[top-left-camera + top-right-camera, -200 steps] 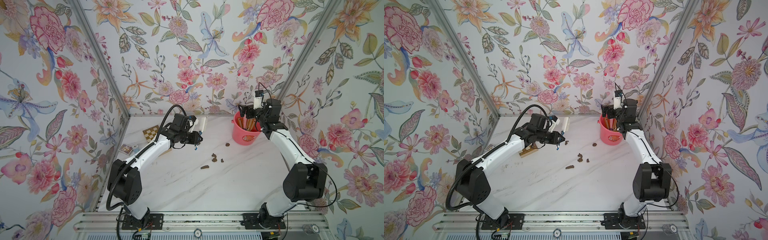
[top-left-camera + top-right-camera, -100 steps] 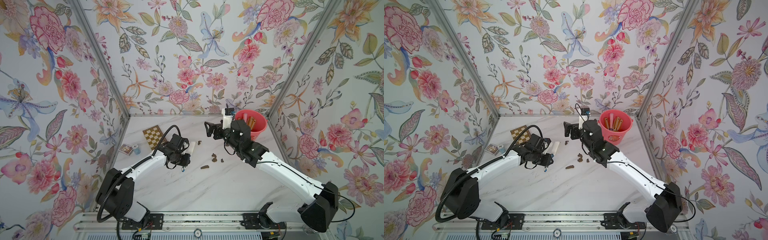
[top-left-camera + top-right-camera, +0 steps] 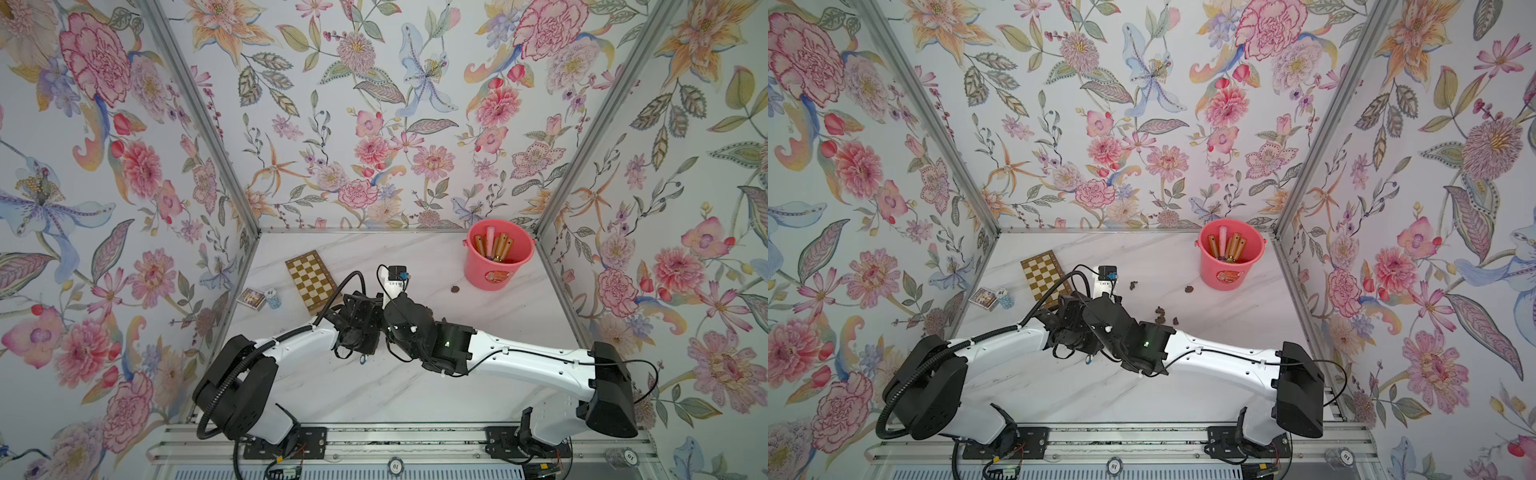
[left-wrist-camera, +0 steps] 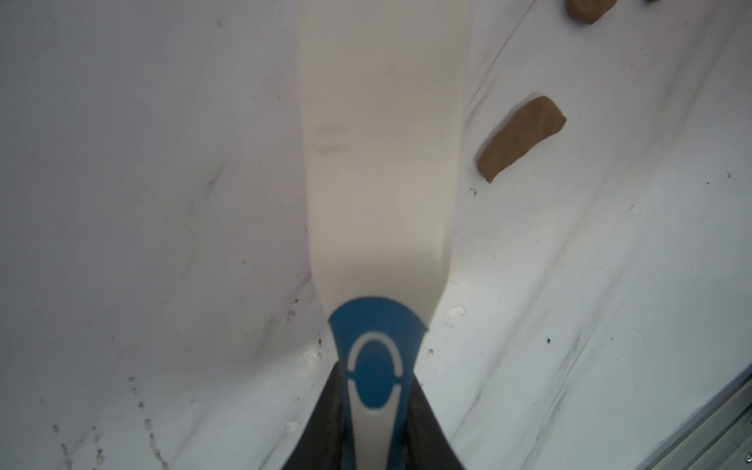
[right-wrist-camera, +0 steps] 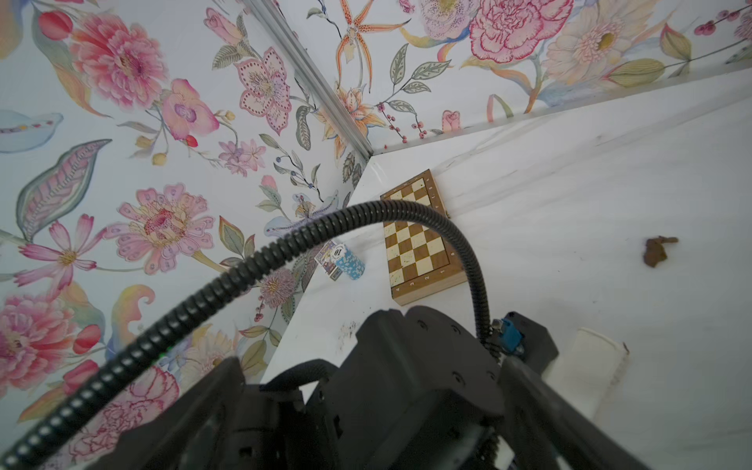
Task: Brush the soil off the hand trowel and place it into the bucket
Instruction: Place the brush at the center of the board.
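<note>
Lengthwise, brush pointing out from left fingers, head foremost

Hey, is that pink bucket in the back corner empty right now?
No, in a top view the bucket holds several wooden handles standing up inside it.

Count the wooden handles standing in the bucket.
3 wooden handles: one left of the pink handle, two right of it, in the bucket; more may be hidden.
</note>
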{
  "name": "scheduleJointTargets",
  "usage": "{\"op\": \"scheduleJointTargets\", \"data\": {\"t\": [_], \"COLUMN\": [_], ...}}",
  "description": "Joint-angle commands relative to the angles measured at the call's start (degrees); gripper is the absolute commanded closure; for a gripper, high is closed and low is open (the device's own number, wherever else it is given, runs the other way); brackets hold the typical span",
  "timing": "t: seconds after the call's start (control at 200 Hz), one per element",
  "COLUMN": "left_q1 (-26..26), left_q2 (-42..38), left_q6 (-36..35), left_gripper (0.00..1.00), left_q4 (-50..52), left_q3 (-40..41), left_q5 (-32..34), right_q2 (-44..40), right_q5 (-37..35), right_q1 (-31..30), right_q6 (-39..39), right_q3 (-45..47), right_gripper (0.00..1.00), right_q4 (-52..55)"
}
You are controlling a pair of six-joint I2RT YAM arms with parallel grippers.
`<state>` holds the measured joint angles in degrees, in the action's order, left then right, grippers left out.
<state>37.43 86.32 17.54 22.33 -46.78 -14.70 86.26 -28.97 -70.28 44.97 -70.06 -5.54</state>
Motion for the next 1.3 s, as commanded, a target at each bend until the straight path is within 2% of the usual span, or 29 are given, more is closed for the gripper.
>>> {"op": "scheduleJointTargets", "data": {"t": [0.0,0.12,0.22,0.34,0.425,0.56,0.771,0.916,1.061,1.156,1.291], "left_q1": [1.7,4.0,5.3,6.8,7.5,8.1,8.1,8.1,6.3,2.4,-8.4], "left_q2": [1.4,2.5,2.8,4.8,4.8,3.8,-2.6,-7.4,-12.7,-16.5,-21.3], "left_q6": [0.9,0.5,1.5,2.8,3.3,3.8,3.7,2.1,-0.7,-2.9,-4.6], "left_gripper": [1.00,1.00,1.00,0.89,0.81,0.61,0.51,0.46,0.41,0.37,0.32], "left_q4": [-3.9,-4.3,-5.4,-5.8,-5.8,-5.9,-2.8,1.3,4.8,4.6,-2.0], "left_q3": [1.3,1.6,2.4,2.9,3.3,3.9,2.9,-0.5,-5.7,-8.4,-8.5], "left_q5": [1.8,3.3,3.4,5.1,5.7,6.2,8.8,12.2,17.9,21.8,22.7], "right_q2": [-5.1,-10.2,-13.9,-16.4,-18.3,-22.7,-26.2,-25.8,-25.5,-25.0,-24.0], "right_q5": [-3.2,-8.5,-15.8,-25.8,-30.3,-33.2,-36.5,-36.8,-31.1,-27.4,-20.7], "right_q1": [1.5,3.3,3.9,3.9,3.9,3.7,3.6,5.0,11.8,17.3,27.1], "right_q6": [3.2,7.4,6.2,6.3,7.6,9.0,9.5,5.1,1.3,-2.5,-7.3], "right_q3": [6.1,13.0,13.7,8.6,6.8,9.3,12.1,10.9,9.5,8.3,6.4], "right_gripper": [0.01,0.01,0.01,0.01,0.01,0.01,0.01,0.01,0.01,0.01,0.01], "right_q4": [-6.9,-10.3,-4.3,13.5,21.9,24.2,25.1,25.4,26.5,27.0,29.8]}}
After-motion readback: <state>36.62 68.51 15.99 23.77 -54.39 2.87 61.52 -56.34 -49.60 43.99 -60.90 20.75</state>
